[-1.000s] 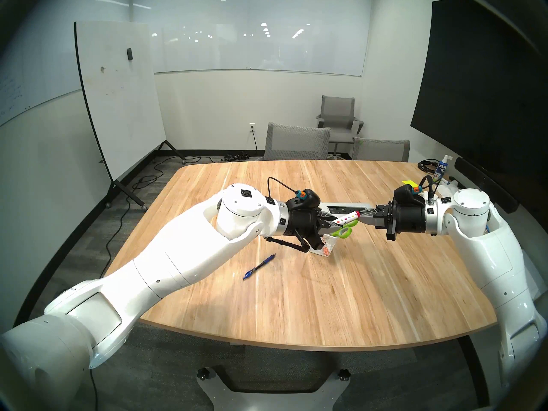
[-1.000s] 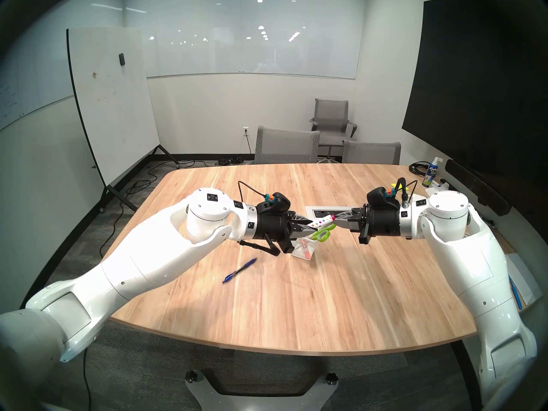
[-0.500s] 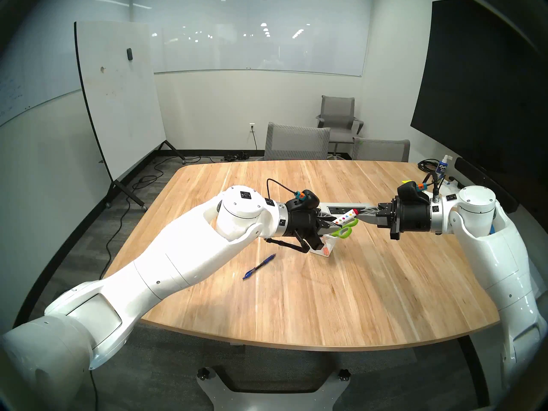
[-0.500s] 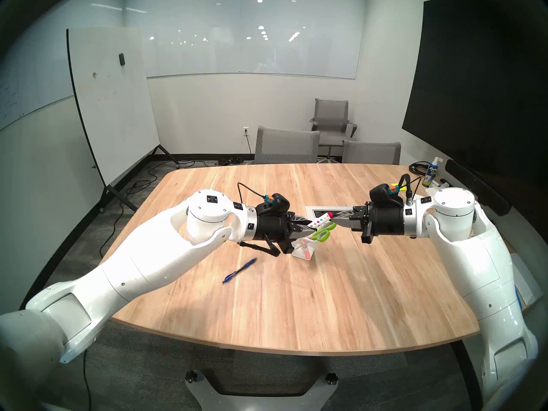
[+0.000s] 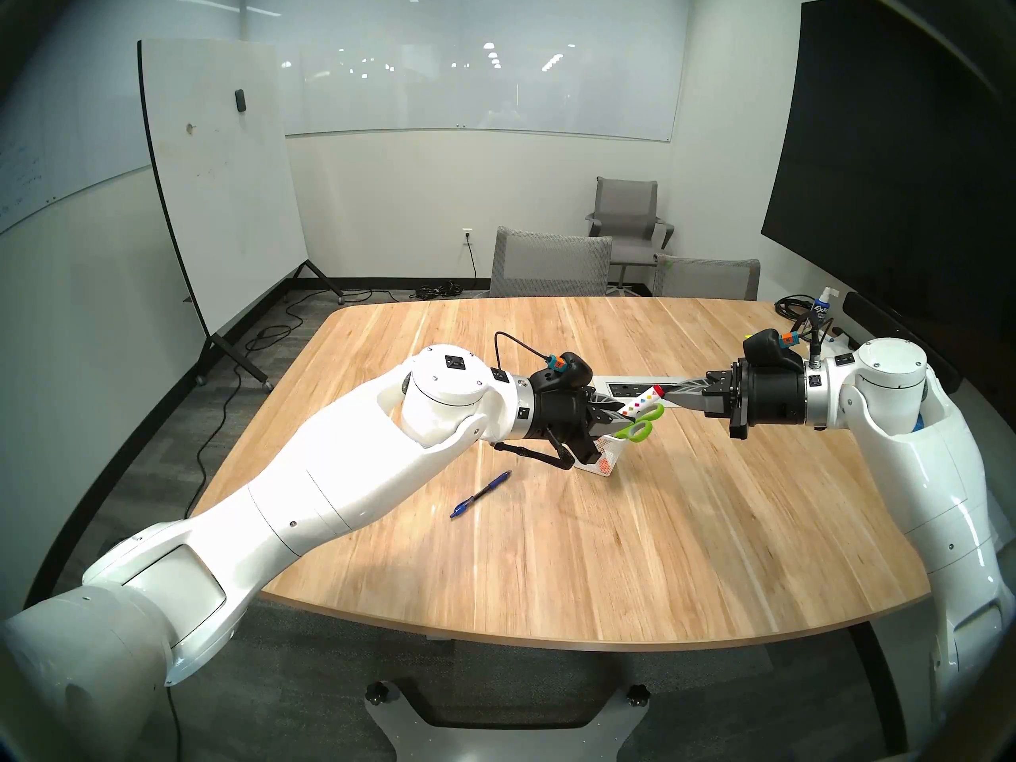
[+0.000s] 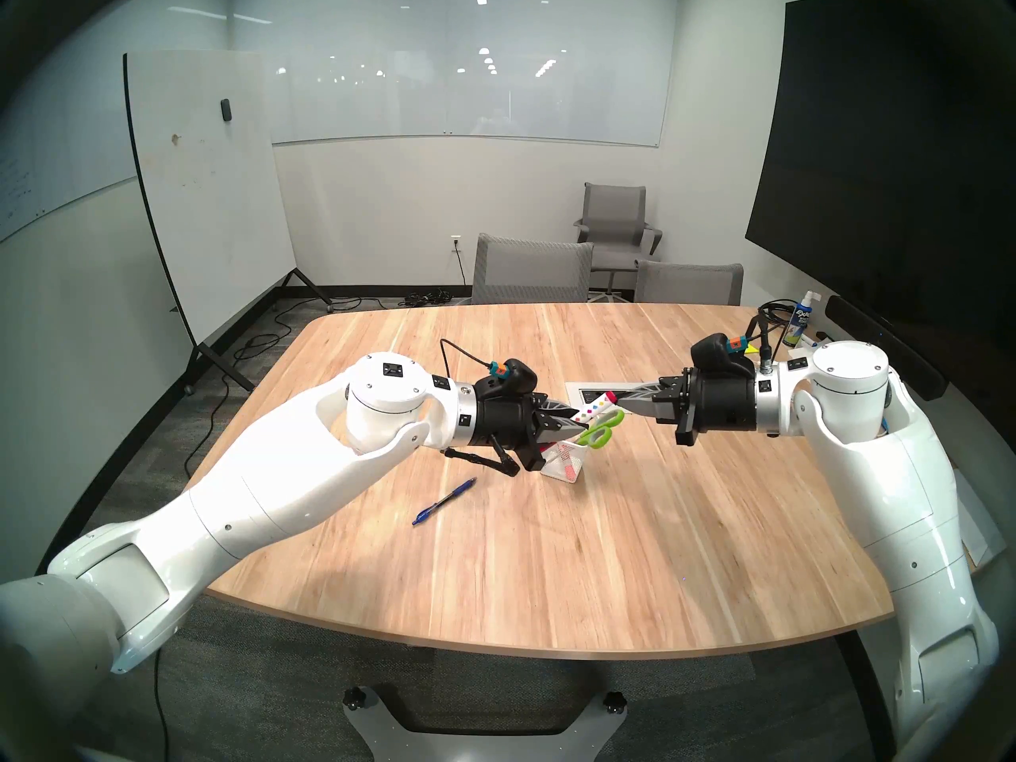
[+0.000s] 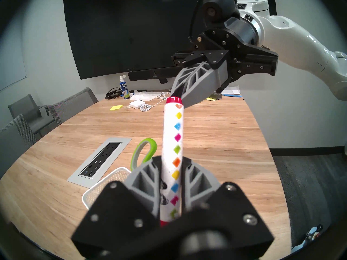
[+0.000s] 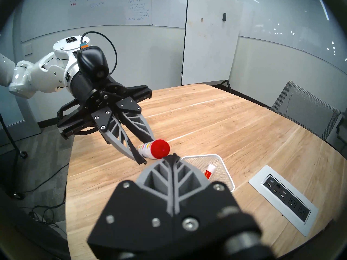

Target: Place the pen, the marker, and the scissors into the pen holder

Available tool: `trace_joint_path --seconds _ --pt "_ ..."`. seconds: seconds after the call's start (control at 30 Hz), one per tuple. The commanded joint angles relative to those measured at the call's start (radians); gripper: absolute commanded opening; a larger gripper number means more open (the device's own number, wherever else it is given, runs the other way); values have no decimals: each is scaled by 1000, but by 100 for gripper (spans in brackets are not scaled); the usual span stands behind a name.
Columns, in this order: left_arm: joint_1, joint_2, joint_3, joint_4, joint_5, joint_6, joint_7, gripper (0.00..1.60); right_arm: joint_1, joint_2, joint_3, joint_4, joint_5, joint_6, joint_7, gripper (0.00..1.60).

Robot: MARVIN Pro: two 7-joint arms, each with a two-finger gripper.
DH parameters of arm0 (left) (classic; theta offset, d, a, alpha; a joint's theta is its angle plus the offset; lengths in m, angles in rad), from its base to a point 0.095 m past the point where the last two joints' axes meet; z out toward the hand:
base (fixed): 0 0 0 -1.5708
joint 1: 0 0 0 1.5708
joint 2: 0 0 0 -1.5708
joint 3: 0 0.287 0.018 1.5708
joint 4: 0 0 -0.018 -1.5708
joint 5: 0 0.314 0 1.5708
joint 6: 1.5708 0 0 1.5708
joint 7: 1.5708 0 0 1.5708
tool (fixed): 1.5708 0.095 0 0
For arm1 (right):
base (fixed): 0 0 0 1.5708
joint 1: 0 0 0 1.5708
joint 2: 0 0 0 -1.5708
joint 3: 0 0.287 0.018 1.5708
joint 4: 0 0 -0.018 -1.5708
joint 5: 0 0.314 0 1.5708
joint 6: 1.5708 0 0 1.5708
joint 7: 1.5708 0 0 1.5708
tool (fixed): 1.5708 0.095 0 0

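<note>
The left gripper [image 7: 171,171] pinches the marker [image 7: 173,141] just above the pen holder [image 5: 603,454]. The right gripper [image 8: 171,156], pressed together, sits at the marker's red end. The scissors [image 5: 638,425] stand in the holder. The pen [image 5: 481,494] lies on the table [image 5: 605,552] near the holder.

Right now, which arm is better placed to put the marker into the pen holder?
Left. The left gripper is shut on the marker, above the pen holder. The right gripper is shut and empty at the marker's red end.
</note>
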Motion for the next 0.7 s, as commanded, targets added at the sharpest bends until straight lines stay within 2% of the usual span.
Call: trace_joint_path --seconds 0.0,0.67 --pt "-19 -5 -12 -2 -2 -5 -4 0 20 3 20 -8 14 4 7 0" --pt "-11 13 -34 -35 -6 -1 14 0 28 -3 -9 6 -45 -1 -19 0"
